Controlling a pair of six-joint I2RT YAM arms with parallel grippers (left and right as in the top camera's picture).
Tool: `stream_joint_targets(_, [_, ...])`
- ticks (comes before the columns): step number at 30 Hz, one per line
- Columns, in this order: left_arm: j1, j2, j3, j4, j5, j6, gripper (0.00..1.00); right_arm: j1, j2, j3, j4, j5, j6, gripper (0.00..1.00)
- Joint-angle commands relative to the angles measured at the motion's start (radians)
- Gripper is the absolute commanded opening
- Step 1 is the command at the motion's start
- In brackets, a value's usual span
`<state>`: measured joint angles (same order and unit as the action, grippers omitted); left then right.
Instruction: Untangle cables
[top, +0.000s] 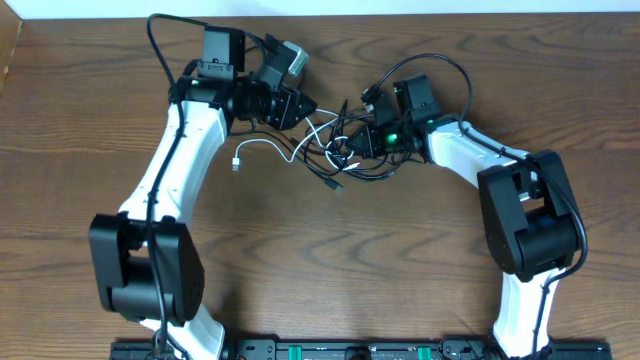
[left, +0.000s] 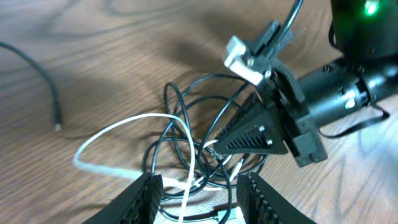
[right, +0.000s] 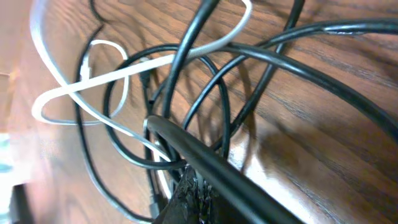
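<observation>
Where the white cable (right: 93, 82) trails left across the table (top: 330, 260), its plug end lies free. Left gripper (left: 199, 186) stands partly open astride the tangled cables (top: 335, 152) at mid-table, gripping nothing. Right gripper (left: 214, 144) is closed, pinching a black cable (right: 180, 146) strand at the tangle's right side.

Overhead: I'm getting an even, fairly bright picture; the bench (top: 330, 270) is showing sharp grain, and soft shadows are lying close under the left arm (top: 180, 150) and right arm (top: 462, 150).
Left wrist: I'm seeing a dimmer, softer view; the white cable (left: 130, 119) is blooming slightly, and the green lamp (left: 371, 7) is glaring at the top right.
Right wrist: I'm looking from very close; the black cable (right: 186, 46) is smearing out of focus nearest the lens, and the left edge is washing out pale.
</observation>
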<state>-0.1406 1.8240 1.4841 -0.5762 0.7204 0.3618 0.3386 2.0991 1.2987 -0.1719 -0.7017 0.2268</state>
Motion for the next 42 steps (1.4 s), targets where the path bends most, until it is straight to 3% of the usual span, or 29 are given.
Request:
stream_joint_targets(1, [-0.022, 0.035, 0.005, -0.003, 0.054, 0.042, 0.44, -0.018, -0.033, 0.010, 0.004, -0.116, 0.004, 0.01])
stream_joint_targets(18, [-0.098, 0.120, 0.005, 0.037, 0.053, 0.045, 0.45, -0.056, -0.064, 0.010, -0.002, -0.300, 0.004, 0.01])
stream_joint_targets(37, [-0.155, 0.155, 0.005, 0.110, -0.138, 0.021, 0.45, -0.083, -0.073, 0.010, -0.053, -0.298, 0.004, 0.01])
stream_joint_targets(42, [-0.144, 0.157, 0.005, 0.114, -0.138, -0.005, 0.45, -0.113, -0.160, 0.010, -0.118, -0.155, 0.000, 0.01])
